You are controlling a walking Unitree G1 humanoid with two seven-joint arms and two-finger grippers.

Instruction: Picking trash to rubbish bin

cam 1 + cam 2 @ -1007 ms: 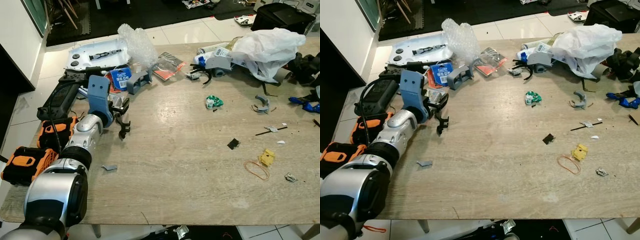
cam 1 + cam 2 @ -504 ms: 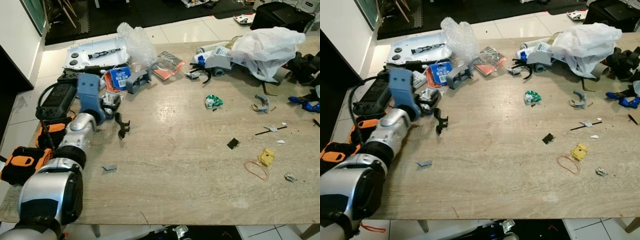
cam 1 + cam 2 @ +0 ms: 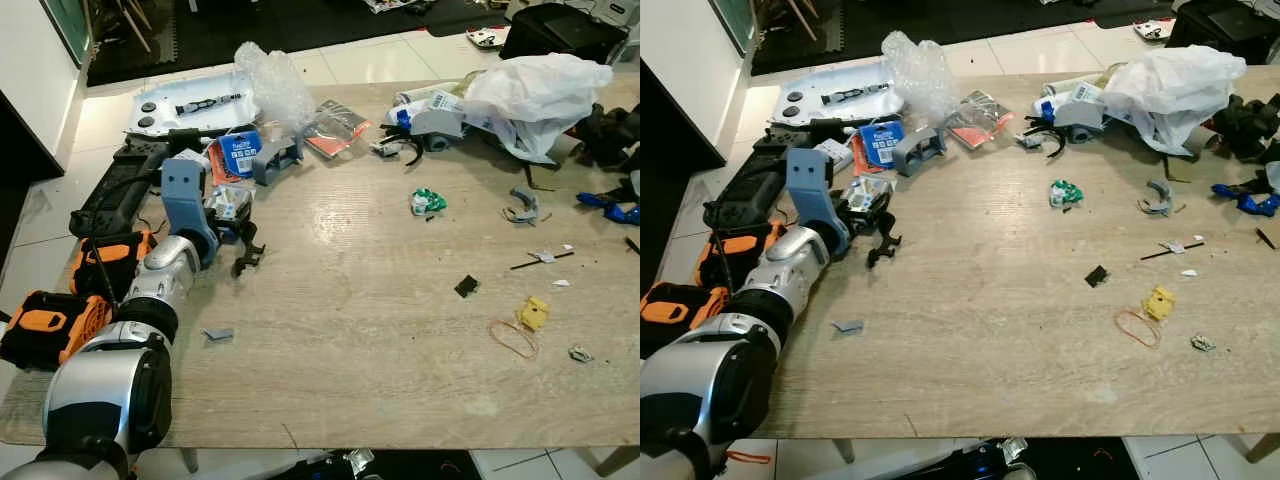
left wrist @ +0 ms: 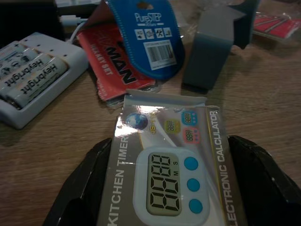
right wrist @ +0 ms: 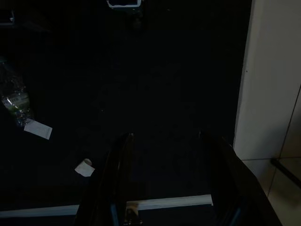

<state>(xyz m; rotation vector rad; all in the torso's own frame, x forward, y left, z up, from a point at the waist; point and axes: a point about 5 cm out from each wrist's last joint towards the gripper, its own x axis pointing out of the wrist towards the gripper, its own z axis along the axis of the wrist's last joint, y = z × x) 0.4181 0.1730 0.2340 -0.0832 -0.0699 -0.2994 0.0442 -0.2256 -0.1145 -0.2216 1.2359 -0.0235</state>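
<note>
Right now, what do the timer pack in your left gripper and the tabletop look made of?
Kitchen timer pack: glossy printed card, likely a clear plastic blister over the white timer; light glares on it. The left gripper holds it between its fingers. Table: pale wood-grain surface, possibly laminate, with a soft sheen.

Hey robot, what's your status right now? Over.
Left pincer astride the silver kitchen-timer package, fingers either side. Right pincer idle, open, over dark floor. Blue carded pack and grey plastic bracket close ahead.
</note>
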